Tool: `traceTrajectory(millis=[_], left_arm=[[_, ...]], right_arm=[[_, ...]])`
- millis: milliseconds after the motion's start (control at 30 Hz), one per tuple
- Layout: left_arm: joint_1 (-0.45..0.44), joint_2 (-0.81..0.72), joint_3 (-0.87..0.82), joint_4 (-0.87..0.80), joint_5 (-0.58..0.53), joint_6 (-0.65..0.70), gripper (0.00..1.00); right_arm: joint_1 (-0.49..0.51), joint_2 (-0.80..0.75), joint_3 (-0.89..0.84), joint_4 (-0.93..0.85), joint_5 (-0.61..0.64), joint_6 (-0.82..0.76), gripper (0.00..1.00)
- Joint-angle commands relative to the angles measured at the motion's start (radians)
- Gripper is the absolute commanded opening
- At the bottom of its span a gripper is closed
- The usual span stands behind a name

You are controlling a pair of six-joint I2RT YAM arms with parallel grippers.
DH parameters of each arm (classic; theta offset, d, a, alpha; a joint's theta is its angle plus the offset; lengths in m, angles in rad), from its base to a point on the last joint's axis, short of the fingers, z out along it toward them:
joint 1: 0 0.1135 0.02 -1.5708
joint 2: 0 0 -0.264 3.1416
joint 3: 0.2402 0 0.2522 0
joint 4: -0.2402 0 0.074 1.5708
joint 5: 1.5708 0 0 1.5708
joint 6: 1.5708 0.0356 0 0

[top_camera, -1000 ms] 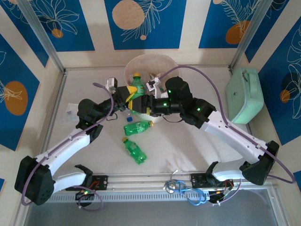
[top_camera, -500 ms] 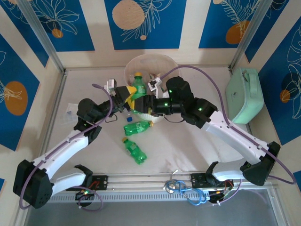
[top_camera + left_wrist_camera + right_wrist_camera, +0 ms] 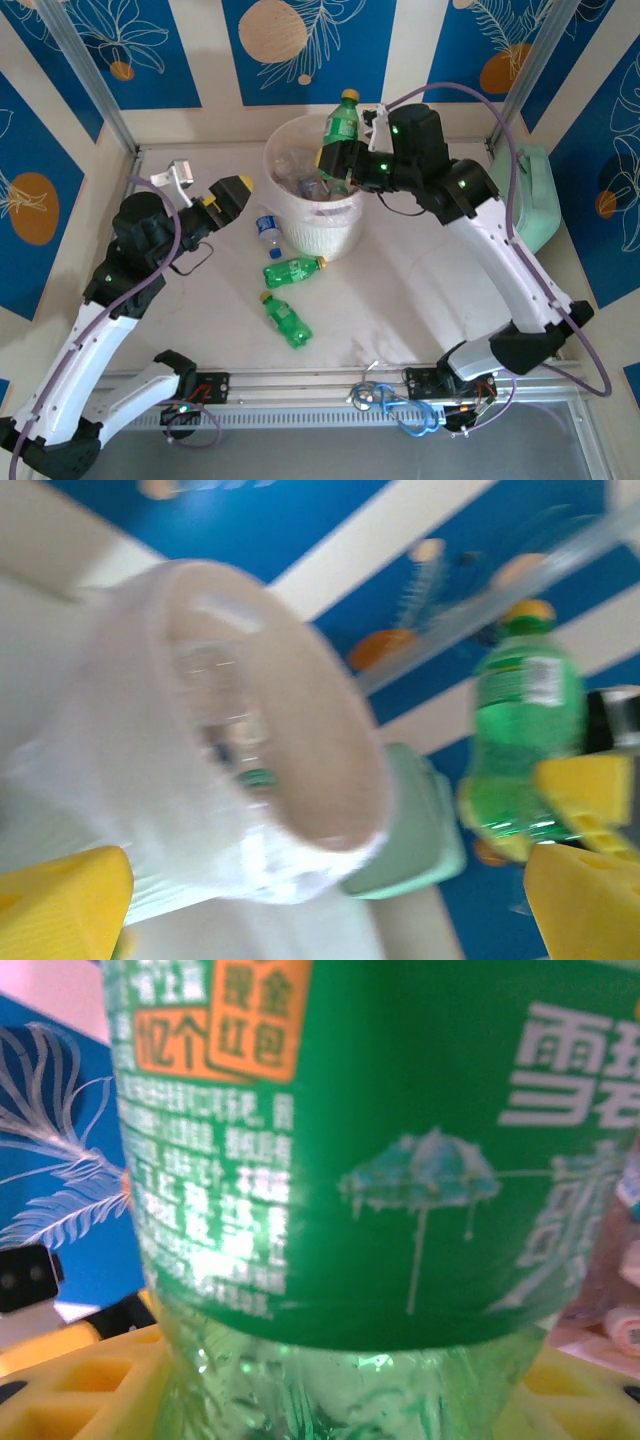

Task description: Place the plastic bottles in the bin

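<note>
Seen from above, my right jaws grasp a green bottle (image 3: 342, 128) upright, cap up, over the bin (image 3: 322, 236), which holds several bottles (image 3: 310, 186). My left jaws are released and empty, left of it. Left wrist: the bin (image 3: 120, 700) is blurred, the green bottle (image 3: 520, 730) vertical. Right wrist: the green bottle (image 3: 330, 1160) sits between my yellow pads (image 3: 70, 1390).
</note>
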Motion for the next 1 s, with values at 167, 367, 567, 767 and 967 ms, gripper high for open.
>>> traceTrajectory(millis=[167,367,567,767,967], left_arm=[[0.054,-0.016,-0.116,-0.222,-0.067,0.054,0.96],[0.077,0.001,-0.164,-0.211,-0.036,0.038,0.94],[0.101,0.02,-0.219,-0.183,-0.016,0.008,0.9],[0.167,0.063,-0.338,-0.006,0.119,-0.078,0.87],[0.202,0.195,-0.347,0.113,0.185,-0.108,0.83]], right_arm=[[-0.083,0.123,0.133,-0.183,0.049,-0.075,0.62],[-0.1,0.144,0.14,-0.202,0.06,-0.08,0.79],[-0.098,0.11,0.143,-0.216,0.081,-0.083,0.8],[0.004,-0.006,0.058,-0.18,0.132,-0.111,0.79],[0.215,-0.189,-0.17,-0.103,0.243,-0.109,0.79]])
